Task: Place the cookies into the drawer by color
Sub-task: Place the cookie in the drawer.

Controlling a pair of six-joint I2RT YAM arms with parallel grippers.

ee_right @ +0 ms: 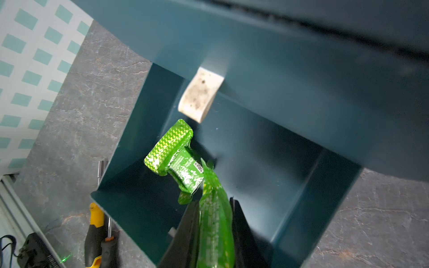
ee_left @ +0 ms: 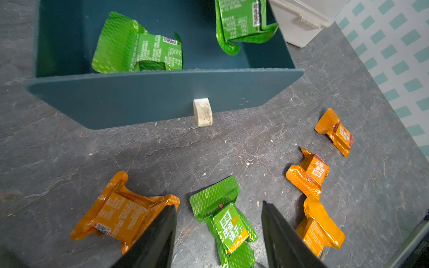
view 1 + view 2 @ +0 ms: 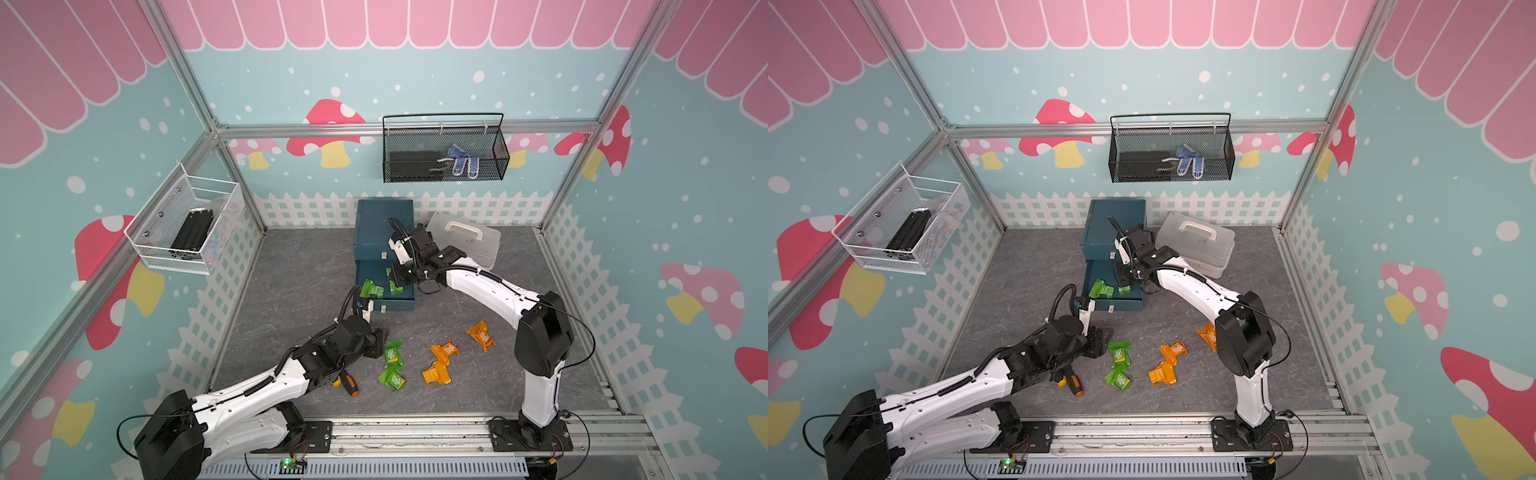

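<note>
The teal drawer [image 3: 384, 224] stands at the back with its bottom tray [image 2: 151, 97] pulled out. One green cookie [image 3: 370, 288] lies inside it. My right gripper [image 1: 215, 203] hangs over that tray, shut on a second green cookie [image 1: 216, 227]. My left gripper [image 2: 218, 205] is open well above the table, its fingers either side of a green cookie [image 2: 228, 222]. An orange cookie [image 2: 120, 213] lies beside one finger. Another green cookie [image 3: 392, 378] and three orange cookies [image 3: 444, 349] lie on the table in front of the drawer. No black cookies show.
A pale grey case [image 3: 465, 241] with a white handle sits right of the drawer, behind my right arm. A screwdriver [image 3: 347, 382] lies under my left wrist. A white basket [image 3: 187, 224] and a black basket [image 3: 444, 153] hang on the walls.
</note>
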